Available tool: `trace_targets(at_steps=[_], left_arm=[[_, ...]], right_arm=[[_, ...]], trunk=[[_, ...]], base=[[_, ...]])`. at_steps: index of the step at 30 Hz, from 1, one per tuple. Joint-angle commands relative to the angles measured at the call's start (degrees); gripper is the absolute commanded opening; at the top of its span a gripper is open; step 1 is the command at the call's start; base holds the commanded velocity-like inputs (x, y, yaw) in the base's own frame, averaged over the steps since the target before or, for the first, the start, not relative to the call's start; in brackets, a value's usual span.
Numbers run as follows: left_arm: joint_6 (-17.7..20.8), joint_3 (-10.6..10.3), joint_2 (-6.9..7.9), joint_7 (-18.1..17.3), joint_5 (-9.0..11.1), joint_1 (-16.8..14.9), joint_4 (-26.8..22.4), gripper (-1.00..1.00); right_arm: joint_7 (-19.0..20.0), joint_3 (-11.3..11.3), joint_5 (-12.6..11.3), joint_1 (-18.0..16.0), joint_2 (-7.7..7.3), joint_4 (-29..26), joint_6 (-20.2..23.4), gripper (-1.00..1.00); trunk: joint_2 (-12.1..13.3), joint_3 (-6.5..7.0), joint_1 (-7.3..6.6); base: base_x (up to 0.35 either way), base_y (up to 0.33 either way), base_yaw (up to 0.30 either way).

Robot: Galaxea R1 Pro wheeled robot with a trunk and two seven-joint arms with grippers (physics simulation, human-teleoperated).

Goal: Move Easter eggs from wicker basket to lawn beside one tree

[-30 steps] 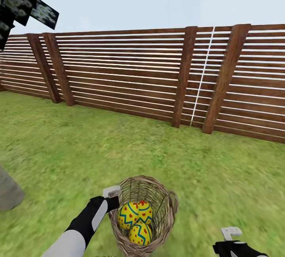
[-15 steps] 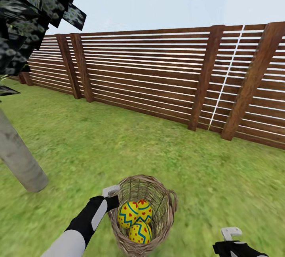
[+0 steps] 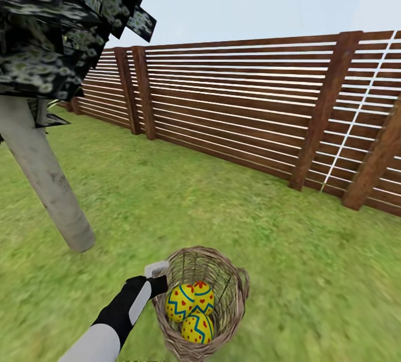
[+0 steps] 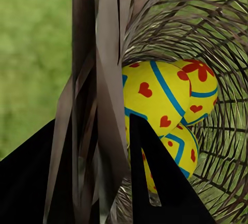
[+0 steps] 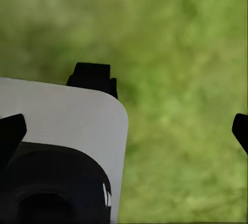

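Nearest, the left gripper [image 3: 157, 274] is clamped on the rim of the small brown wicker basket [image 3: 228, 317], which holds three yellow eggs with blue zigzags and red marks [image 3: 190, 306]. Right gripper [image 5: 124, 126]: fingertips wide apart, empty, over grass [image 3: 167, 200]. At ten o'clock, a pale grey tree trunk [image 3: 44, 172]; beyond, a brown slatted fence [image 3: 234, 106].

A: so where's the head cam? 
B: up high, looking forward and down — lawn [image 3: 267, 250], fence [image 3: 250, 111], tree [image 3: 47, 178] at left, wicker basket [image 3: 236, 295] close below.
A: and the wrists?
B: left one's jammed against the basket wall, eggs [image 4: 160, 105] right there — same basket as the head view. Right one faces blurry grass.
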Motion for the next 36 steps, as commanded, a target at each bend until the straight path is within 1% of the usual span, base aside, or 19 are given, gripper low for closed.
trace_targets(at_steps=[1, 11, 14, 15, 16, 21, 24, 25, 26, 27, 28, 33, 36], left_arm=[[0.20, 0.09, -0.04, 0.37, 0.89, -0.03, -0.15, -1.00], [0.20, 0.12, 0.13, 0.38, 0.89, -0.03, -0.09, -1.00], [0.20, 0.12, 0.13, 0.38, 0.89, -0.03, -0.14, -1.00], [0.20, 0.12, 0.13, 0.38, 0.89, -0.03, -0.15, -1.00], [0.20, 0.12, 0.12, 0.38, 0.89, -0.03, -0.17, -1.00], [0.19, 0.12, 0.13, 0.38, 0.90, -0.03, -0.17, -1.00], [0.18, 0.12, 0.12, 0.38, 0.90, -0.03, -0.17, -1.00], [0.11, 0.21, 0.21, 0.38, 0.90, -0.03, -0.17, -1.00], [0.11, 0.15, 0.18, 0.38, 0.90, -0.03, -0.17, -1.00], [0.11, 0.14, 0.17, 0.38, 0.82, -0.03, -0.17, -1.00], [0.11, 0.13, 0.18, 0.38, 0.77, -0.03, -0.22, -1.00], [0.11, 0.12, 0.18, 0.38, 0.90, -0.03, -0.18, -1.00], [0.11, 0.12, 0.17, 0.38, 0.90, -0.03, -0.22, -1.00]], right_arm=[[0.10, 0.12, 0.46, -0.01, -0.01, 0.26, -0.23, 1.00], [-0.36, 0.12, 0.42, 0.00, -0.05, 0.21, 0.57, 1.00], [0.11, 0.12, 0.61, 0.00, -0.37, 0.09, 0.16, 1.00], [-0.05, 0.12, 0.56, 0.00, -0.44, -0.01, 0.06, 1.00], [-0.49, 0.16, 0.48, 0.00, -0.16, 0.01, 0.27, 1.00], [-1.70, 0.12, 0.39, 0.00, -0.09, -0.05, 0.49, 1.00], [-1.20, 0.24, 1.09, 0.00, -0.48, -0.11, -0.08, 1.00], [-0.95, 0.57, 1.41, 0.00, -0.21, 0.23, -0.41, 1.00], [-0.96, 0.72, 1.73, 0.00, -0.55, 0.30, -0.73, 1.00], [-0.96, 0.73, 2.05, 0.00, -0.58, 0.30, -1.05, 1.00], [-0.96, 0.73, 1.70, 0.00, -0.65, 0.29, -0.90, 1.00], [-1.02, 0.74, 1.68, 0.00, -0.79, 0.11, -0.82, 1.00], [-1.12, 0.74, 1.69, 0.00, -0.64, 0.11, -0.82, 1.00]], trunk=[[-0.03, -0.05, -0.01], [-0.03, -0.05, -0.01], [-0.03, -0.05, -0.01], [-0.03, -0.05, -0.01], [-0.03, -0.05, -0.01], [-0.03, -0.05, -0.01], [-0.03, -0.05, -0.01], [-0.03, -0.05, -0.01], [-0.03, -0.05, -0.01], [-0.03, -0.05, -0.01], [-0.03, -0.05, -0.01], [-0.03, -0.05, -0.01], [-0.03, -0.05, -0.01]], base=[[0.000, 0.000, 0.293], [0.000, 0.000, 0.293], [0.000, 0.000, 0.033], [0.000, 0.000, 0.002], [0.000, 0.000, 0.223], [0.000, 0.000, 0.279], [0.000, 0.000, 0.063], [0.000, 0.000, 0.000], [0.000, 0.000, 0.000], [0.000, 0.000, 0.000], [0.000, 0.000, 0.000], [0.000, 0.000, 0.000], [0.000, 0.000, 0.201]])
